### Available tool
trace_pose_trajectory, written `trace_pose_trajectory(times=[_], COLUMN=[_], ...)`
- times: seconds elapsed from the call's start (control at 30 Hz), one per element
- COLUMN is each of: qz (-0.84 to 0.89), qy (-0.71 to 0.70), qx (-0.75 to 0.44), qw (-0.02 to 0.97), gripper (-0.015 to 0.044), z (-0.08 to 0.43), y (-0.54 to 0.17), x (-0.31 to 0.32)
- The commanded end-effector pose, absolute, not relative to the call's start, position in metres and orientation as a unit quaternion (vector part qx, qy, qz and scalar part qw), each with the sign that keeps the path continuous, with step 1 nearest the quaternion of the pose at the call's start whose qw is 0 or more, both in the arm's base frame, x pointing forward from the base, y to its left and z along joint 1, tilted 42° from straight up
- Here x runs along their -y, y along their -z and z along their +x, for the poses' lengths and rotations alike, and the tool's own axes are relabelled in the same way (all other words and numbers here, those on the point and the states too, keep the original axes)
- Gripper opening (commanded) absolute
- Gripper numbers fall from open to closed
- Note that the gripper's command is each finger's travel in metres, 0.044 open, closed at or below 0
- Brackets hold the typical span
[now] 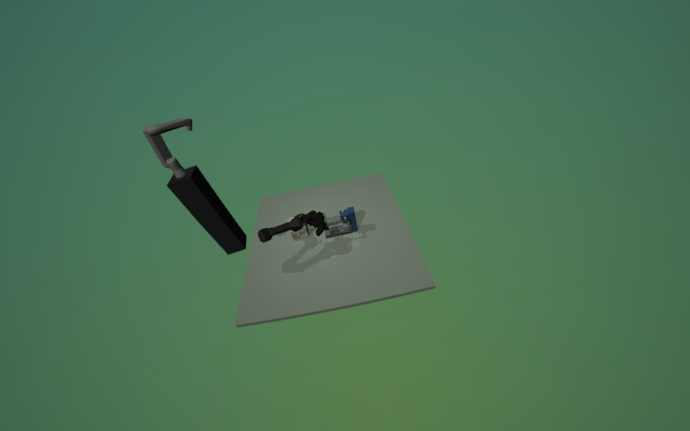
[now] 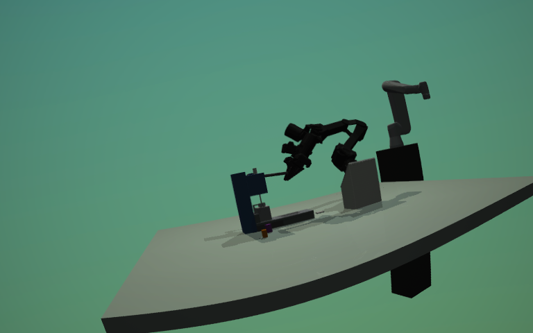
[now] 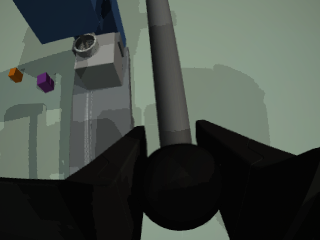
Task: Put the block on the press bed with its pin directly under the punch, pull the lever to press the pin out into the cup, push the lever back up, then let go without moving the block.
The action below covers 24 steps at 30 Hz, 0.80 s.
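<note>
— What could go wrong?
— The pincer (image 1: pixel 326 231) (image 2: pixel 287 177) (image 3: pixel 171 132) grips the lever's dark round knob (image 3: pixel 181 187); sideways drift could twist it loose.
— And the block (image 2: pixel 264 212) (image 3: pixel 102 55)?
— On the press bed (image 1: pixel 338 231) (image 2: pixel 298 218) (image 3: pixel 92 110), beneath the blue press head (image 2: pixel 256 183) (image 3: pixel 60 17). Off-centre punching could tip it.
— Textures?
— Matte block, smooth rod-like lever (image 2: pixel 275 174) (image 3: pixel 167 65), 2 small coloured pieces.

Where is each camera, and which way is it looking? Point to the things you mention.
Top: high above, looking down at a slant on the table (image 1: pixel 356 274) (image 2: pixel 188 282); the black arm (image 1: pixel 278 231) (image 2: pixel 334 127) shows.
Exterior: off to one side, looking across the table; the arm and its tool (image 2: pixel 286 177) (image 3: pixel 171 132) show.
Wrist: on the arm, looking past the tool's fingers, shut on the lever's black knob (image 3: pixel 181 187).
Top and exterior share the whole black arm; all three show the blue press (image 1: pixel 351 218) (image 2: pixel 240 204) (image 3: pixel 65 17).
</note>
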<state>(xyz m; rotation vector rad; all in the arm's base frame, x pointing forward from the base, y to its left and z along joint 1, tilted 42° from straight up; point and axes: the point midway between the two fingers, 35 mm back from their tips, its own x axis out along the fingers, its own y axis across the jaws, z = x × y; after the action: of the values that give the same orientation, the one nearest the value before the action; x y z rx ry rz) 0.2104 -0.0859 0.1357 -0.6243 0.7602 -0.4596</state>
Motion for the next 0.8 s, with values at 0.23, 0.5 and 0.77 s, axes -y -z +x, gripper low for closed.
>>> trace_pose_trajectory(times=[0.23,0.5,0.77], qz=[-0.297,-0.297,-0.298], qy=[0.215,0.215,0.215], qx=[-0.360,-0.360,-0.360], qw=[0.858,0.858,0.858], gripper=[0.0000,0.0000,0.0000], z=[0.2117,0.2119,0.2120], y=[-0.1329,-0.1311,-0.1292], x=[0.0877,0.0895,0.0913])
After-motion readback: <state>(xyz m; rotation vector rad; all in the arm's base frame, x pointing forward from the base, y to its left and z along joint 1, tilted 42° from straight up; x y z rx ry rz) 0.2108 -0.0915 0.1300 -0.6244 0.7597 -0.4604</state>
